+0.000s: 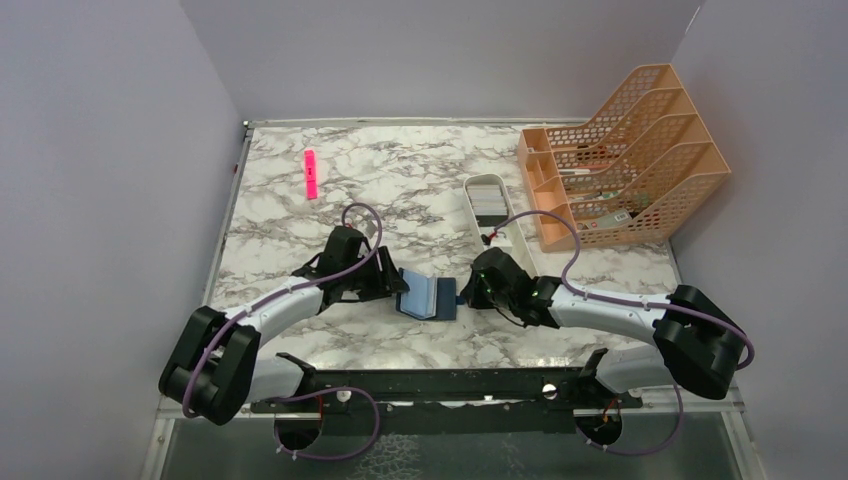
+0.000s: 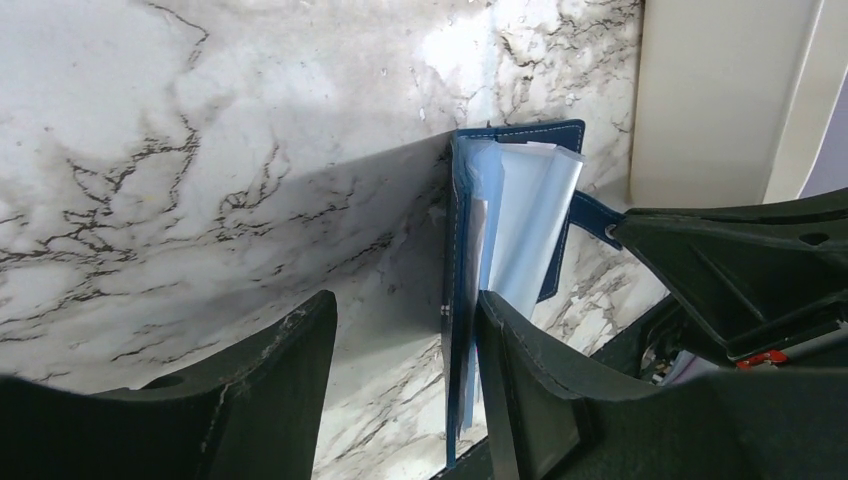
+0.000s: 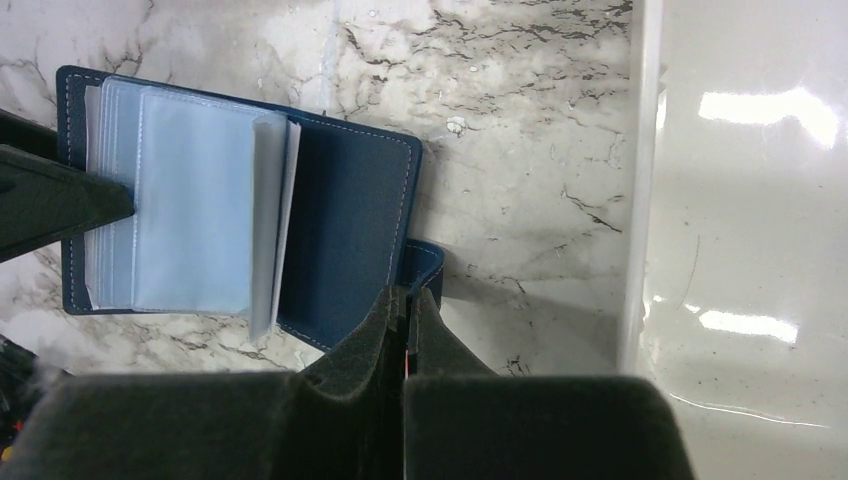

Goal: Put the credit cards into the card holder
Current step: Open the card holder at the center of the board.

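Currently pins card holder (image 1: 428, 297) open on table (image 1: 400, 180) with spread left end effector (image 2: 405, 305); pinches strap tab (image 3: 425, 262) in right end effector (image 3: 405, 295), apparently exposing sleeves (image 3: 190, 200) for loading.

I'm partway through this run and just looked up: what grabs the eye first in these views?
The navy card holder lies open at the table's middle with its pale plastic sleeves fanned up. The right gripper is pinched shut on its strap, and the left gripper is open at its other side. Next comes the orange file rack at the far right, beside a white tray.
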Robot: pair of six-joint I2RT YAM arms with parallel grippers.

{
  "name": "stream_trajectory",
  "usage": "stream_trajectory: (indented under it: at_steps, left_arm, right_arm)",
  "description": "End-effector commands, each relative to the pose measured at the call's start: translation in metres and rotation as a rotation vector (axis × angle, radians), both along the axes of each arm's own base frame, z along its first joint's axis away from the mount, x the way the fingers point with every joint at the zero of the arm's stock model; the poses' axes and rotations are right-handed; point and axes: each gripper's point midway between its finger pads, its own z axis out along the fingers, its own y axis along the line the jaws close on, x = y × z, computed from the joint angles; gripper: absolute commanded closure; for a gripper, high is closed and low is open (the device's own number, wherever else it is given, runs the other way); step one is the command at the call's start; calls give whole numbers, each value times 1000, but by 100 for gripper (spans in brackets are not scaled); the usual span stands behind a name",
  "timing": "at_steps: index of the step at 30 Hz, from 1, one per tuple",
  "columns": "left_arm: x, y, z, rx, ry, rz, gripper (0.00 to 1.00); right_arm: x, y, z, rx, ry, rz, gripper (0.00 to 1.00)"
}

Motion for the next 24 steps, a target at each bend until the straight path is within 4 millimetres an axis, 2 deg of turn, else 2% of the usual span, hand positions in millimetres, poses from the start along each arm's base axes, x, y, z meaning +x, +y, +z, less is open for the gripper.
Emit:
stream_trajectory:
  at_steps: [1,4,7,10,12,16,19,24]
  left_arm:
    - [2,-9,4,-49,-17,-29,44]
    - [2,-9,2,-44,-11,-27,49]
    - [1,-9,1,-46,-2,-29,63]
    - [1,-8,1,-40,-2,-19,65]
    - [2,-5,1,-26,-4,-8,65]
    - [4,-2,1,-10,-11,7,65]
    - [3,-3,2,-13,-10,0,65]
    - [3,-4,2,-16,-7,-5,66]
  right_arm:
    - [1,2,0,17,-8,11,99]
    - [0,5,4,19,-4,19,96]
    - [-3,9,15,16,24,40,83]
    - [-8,18,37,50,39,86,65]
    - [-10,26,52,87,33,120,60]
    - [-13,46,77,189,20,183,59]
    - [-14,65,88,264,16,232,63]
    - [-15,94,88,313,53,292,67]
